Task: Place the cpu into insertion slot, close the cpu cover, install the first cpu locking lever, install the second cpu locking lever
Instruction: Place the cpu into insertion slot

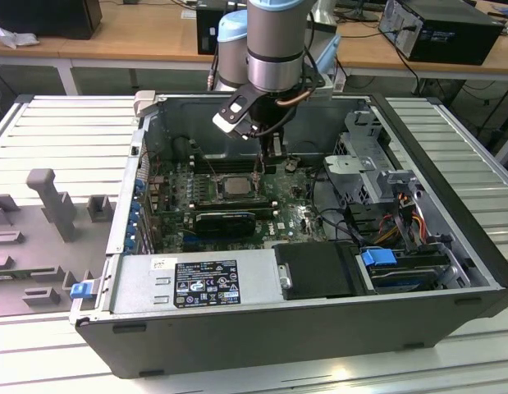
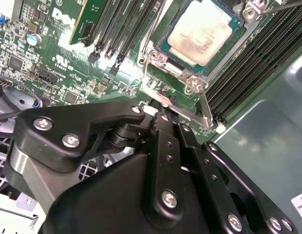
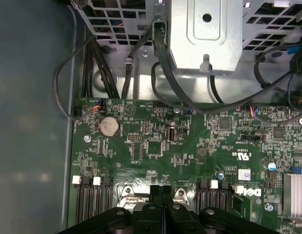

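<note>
in the exterior view, one computer case (image 1: 450, 246) is sitting open on a slatted metal table (image 1: 65, 123). it is holding one green motherboard (image 1: 176, 197), one power supply (image 1: 196, 283) and one black expansion card (image 1: 225, 220). the single arm (image 1: 274, 41) is standing over the case, and its gripper (image 1: 258, 171) is hanging inside, just beside the one cpu (image 1: 235, 187). the cpu is lying in the insertion slot (image 1: 220, 189).

in the second wrist view, the cpu (image 2: 199, 31) is showing its silvery face through the cpu cover (image 2: 229, 46), which seems to be lying flat around it. two banks of memory slots (image 2: 121, 29) are flanking the socket. one thin metal lever (image 2: 205, 105) is running past its corner. the two black fingers (image 2: 163, 127) are pressing together right at the lever; whether they are touching it i cannot tell.

in the first wrist view, the gripper (image 3: 161, 191) is showing its fingers closed side by side. one coin battery (image 3: 109, 126) is sitting on the board below one drive cage (image 3: 204, 29).
</note>
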